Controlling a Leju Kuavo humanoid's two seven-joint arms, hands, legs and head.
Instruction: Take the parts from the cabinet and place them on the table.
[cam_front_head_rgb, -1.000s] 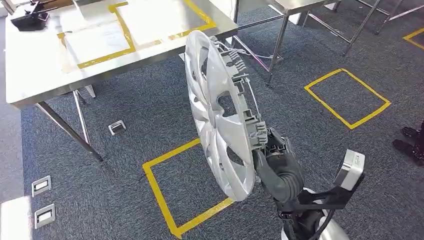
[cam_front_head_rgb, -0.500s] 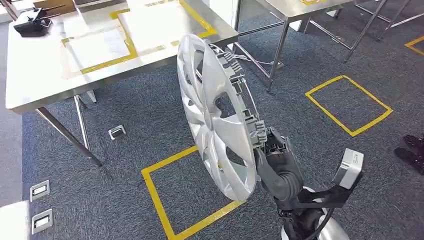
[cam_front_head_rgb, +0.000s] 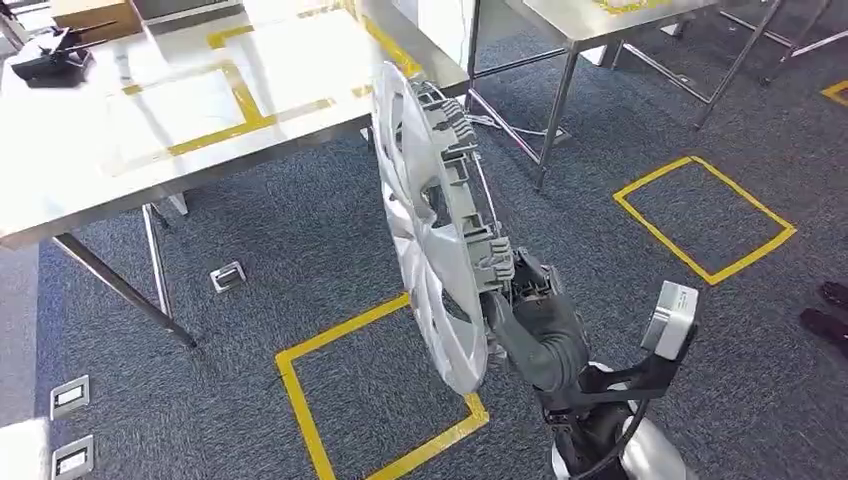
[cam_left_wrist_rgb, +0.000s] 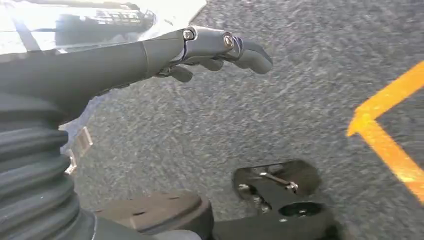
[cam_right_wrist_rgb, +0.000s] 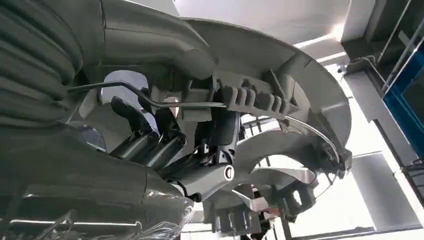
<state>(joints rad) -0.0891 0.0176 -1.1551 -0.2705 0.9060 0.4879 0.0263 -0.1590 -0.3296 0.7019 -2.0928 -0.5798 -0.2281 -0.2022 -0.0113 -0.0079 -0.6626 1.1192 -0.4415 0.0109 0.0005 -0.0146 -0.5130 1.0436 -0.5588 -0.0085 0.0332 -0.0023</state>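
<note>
i have the right hand (cam_front_head_rgb: 528, 305) gripping the silver hubcap (cam_front_head_rgb: 425, 225) at its near rim, fingers (cam_right_wrist_rgb: 150, 145) curled through the plastic clips and wire ring on the back side, thumb pressed against the edge. the hubcap stands on edge in the air, tilted a little, its spoked face turned left and its ribbed back turned right toward the arm. it hangs above the grey carpet (cam_front_head_rgb: 300, 230), its far rim overlapping the near right corner of the steel table (cam_front_head_rgb: 90, 190) in the head view, though i cannot tell whether it is over the table or just short of it. below its near rim lies a yellow taped square (cam_front_head_rgb: 375, 395) on the floor

my left hand (cam_left_wrist_rgb: 200, 50) hangs over the carpet holding nothing, fingers stretched out and slightly apart, only gently bent at the tips

the table is marked with yellow tape outlines (cam_front_head_rgb: 235, 100), and a black tool (cam_front_head_rgb: 50, 60) sits at its far left. a second steel table (cam_front_head_rgb: 590, 15) stands far right, with another yellow taped square (cam_front_head_rgb: 705, 218) on the carpet to the right. dark shoes (cam_front_head_rgb: 828, 315) of a person show at the right edge
</note>
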